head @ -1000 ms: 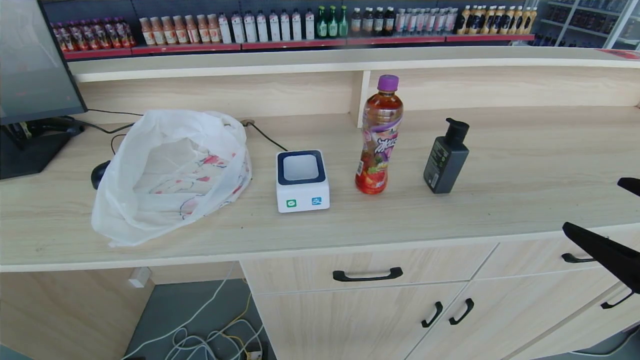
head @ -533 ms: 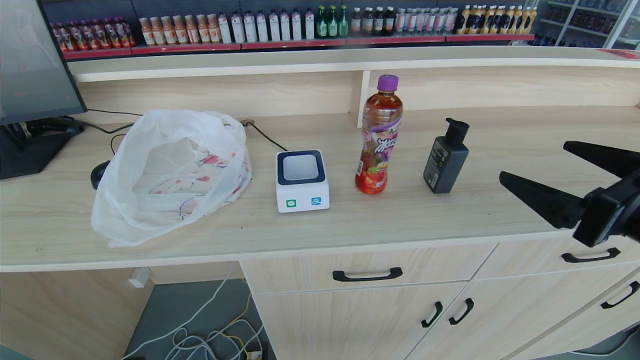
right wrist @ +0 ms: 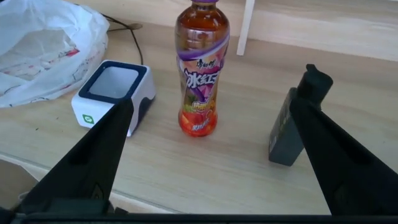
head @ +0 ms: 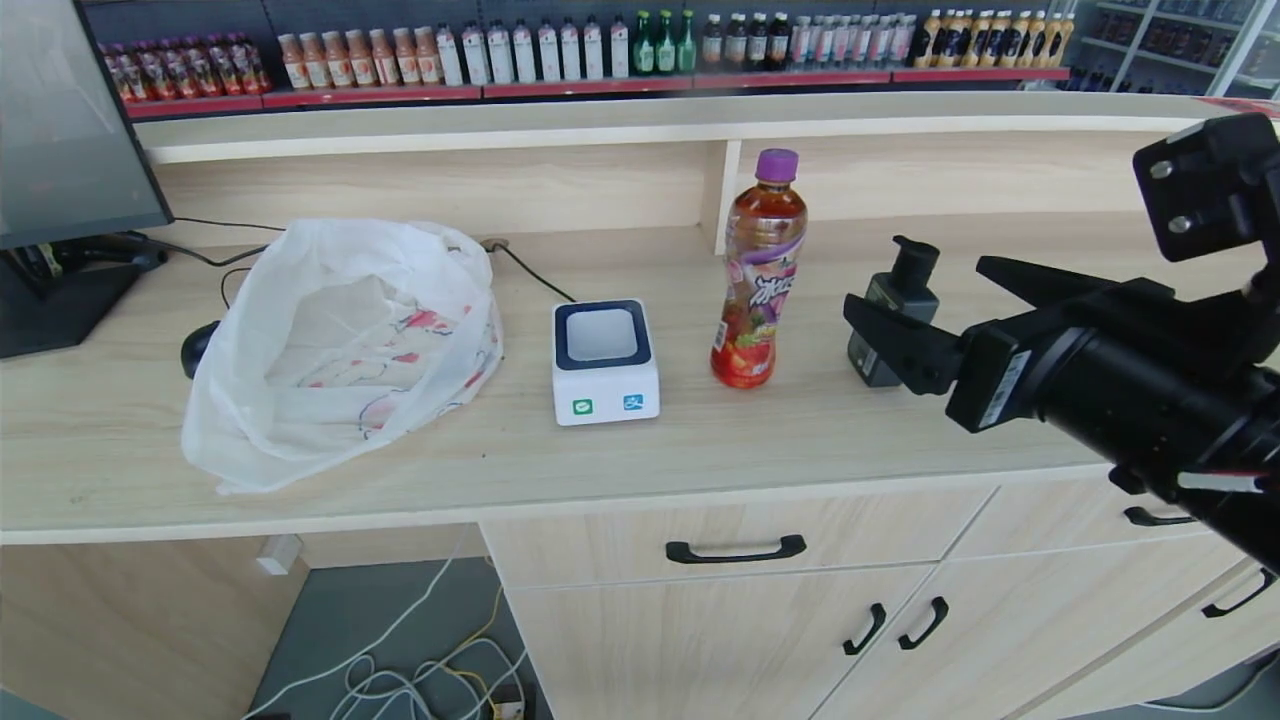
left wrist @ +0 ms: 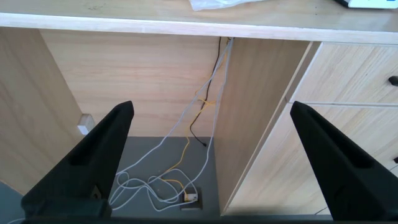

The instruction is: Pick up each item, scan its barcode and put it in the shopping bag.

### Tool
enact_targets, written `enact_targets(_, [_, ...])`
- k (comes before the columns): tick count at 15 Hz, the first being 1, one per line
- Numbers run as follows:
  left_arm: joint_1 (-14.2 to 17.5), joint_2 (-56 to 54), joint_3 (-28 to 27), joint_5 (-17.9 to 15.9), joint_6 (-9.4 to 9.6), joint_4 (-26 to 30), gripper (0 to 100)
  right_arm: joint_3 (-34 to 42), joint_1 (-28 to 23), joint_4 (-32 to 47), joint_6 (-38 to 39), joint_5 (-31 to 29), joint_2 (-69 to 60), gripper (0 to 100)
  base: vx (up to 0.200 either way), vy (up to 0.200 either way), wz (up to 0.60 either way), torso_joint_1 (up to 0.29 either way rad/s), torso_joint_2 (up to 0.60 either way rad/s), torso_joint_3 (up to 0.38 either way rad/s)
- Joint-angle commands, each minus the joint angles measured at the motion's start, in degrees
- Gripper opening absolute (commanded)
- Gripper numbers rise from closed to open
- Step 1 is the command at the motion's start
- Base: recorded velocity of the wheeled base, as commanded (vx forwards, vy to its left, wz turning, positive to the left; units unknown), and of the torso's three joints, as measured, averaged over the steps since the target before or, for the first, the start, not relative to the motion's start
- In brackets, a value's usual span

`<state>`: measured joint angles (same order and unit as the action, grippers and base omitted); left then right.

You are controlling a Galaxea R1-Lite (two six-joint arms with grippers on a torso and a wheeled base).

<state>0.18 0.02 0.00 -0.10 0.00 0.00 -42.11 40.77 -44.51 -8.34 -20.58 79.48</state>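
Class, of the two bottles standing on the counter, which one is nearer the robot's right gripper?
The dark pump bottle, close by the open right gripper. The purple-capped tea bottle stands farther off, toward the scanner.

Shop checkout: wooden counter (head: 800, 430), scanner box (head: 605, 362), monitor (head: 70, 120), shelves of bottled drinks (head: 560, 52) behind.

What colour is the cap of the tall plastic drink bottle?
Purple cap, clearest in the head view.

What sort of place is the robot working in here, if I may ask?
Most likely a shop checkout counter: shelves of bottled drinks behind, a barcode scanner and a shopping bag on it.
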Motion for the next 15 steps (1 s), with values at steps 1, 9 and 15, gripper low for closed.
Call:
enact_targets(1, [-0.01,-0.02,0.0,0.01,0.09,0.0,100,-1.31,0.28,-0.49,-0.36,-0.08,2.61,100,0.0,0.0,0.0,0.0,0.0,0.0])
enact_targets(9, [-0.01,-0.02,0.0,0.01,0.0,0.0,100,-13.53,0.28,-1.2,-0.19,-4.91,11.4,100,0.0,0.0,0.0,0.0,0.0,0.0])
enact_targets(15, [-0.01,-0.02,0.0,0.01,0.0,0.0,100,-13.79,0.28,-12.97,-1.33,-9.13,19.66,100,0.0,0.0,0.0,0.0,0.0,0.0])
